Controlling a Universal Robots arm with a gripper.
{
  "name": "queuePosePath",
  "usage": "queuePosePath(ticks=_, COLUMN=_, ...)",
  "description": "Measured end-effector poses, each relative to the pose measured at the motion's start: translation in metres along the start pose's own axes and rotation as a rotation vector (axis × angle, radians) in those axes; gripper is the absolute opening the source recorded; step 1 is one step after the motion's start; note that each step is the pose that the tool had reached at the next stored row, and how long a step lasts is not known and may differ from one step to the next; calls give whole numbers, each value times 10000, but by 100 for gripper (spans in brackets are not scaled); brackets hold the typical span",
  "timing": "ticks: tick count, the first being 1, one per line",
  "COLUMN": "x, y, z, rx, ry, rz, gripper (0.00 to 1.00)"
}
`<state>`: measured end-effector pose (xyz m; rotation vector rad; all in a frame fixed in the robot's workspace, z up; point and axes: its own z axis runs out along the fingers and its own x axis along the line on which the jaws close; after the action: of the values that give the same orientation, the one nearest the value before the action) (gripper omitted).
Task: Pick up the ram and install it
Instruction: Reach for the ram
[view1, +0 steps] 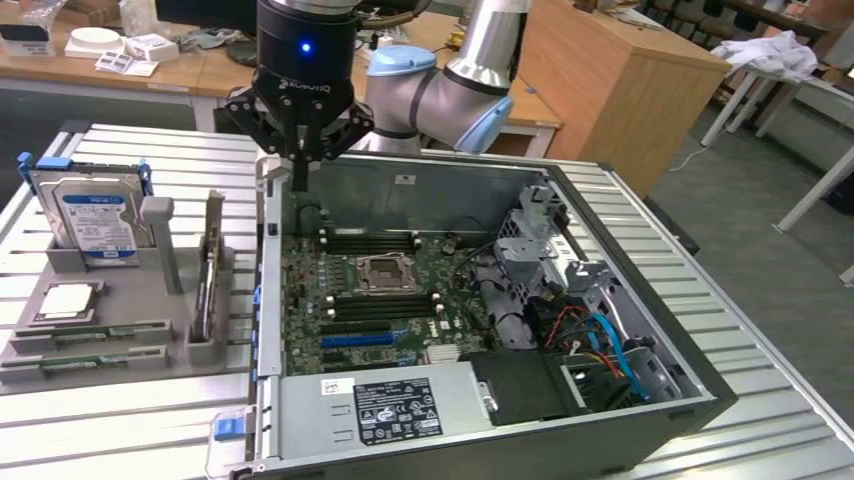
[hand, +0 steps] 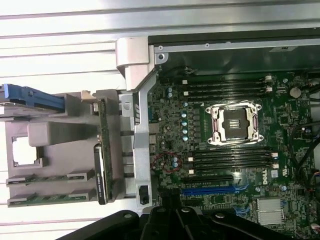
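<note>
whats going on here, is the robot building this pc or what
A single robot arm hangs its hand, shut with nothing visible in it, above a back corner of an open computer case, on the exterior view's left. The ram lies untouched in a grey holder beside the case, near a hard drive. The long memory slots on the motherboard look empty, so nothing is installed yet.
</note>
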<state>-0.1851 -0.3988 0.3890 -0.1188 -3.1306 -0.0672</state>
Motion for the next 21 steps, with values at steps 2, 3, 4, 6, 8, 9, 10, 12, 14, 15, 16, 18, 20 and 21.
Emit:
queuePosePath(ticks=2, x=15, y=-1, z=3, rx=1, ry=24, rz=1, gripper=11)
queuePosePath(ticks=3, x=23, y=-2, z=4, rx=3, ry=36, rz=2, gripper=11)
queuePosePath(ticks=4, x=30, y=-3, z=5, rx=3, ry=47, rz=3, gripper=11)
queuePosePath(ticks=6, x=46, y=-4, z=7, rx=5, ry=73, rz=5, gripper=11)
queuePosePath(ticks=8, x=61, y=-5, z=9, rx=8, ry=98, rz=7, gripper=11)
queuePosePath(ticks=9, x=69, y=-6, z=11, rx=8, ry=109, rz=8, gripper=11)
queuePosePath(ticks=10, x=76, y=-6, z=12, rx=9, ry=121, rz=9, gripper=11)
queuePosePath(ticks=12, x=92, y=-8, z=14, rx=11, ry=146, rz=11, gripper=11)
queuePosePath(ticks=14, x=108, y=-9, z=17, rx=12, ry=169, rz=14, gripper=11)
queuePosePath(ticks=15, x=116, y=-10, z=18, rx=13, ry=181, rz=15, gripper=11)
queuePosePath(ticks=16, x=125, y=-10, z=19, rx=14, ry=193, rz=17, gripper=11)
queuePosePath(ticks=18, x=142, y=-12, z=23, rx=15, ry=214, rz=20, gripper=11)
queuePosePath(ticks=20, x=160, y=-13, z=26, rx=18, ry=236, rz=24, gripper=11)
queuePosePath(ticks=21, x=170, y=-14, z=27, rx=19, ry=246, rz=26, gripper=11)
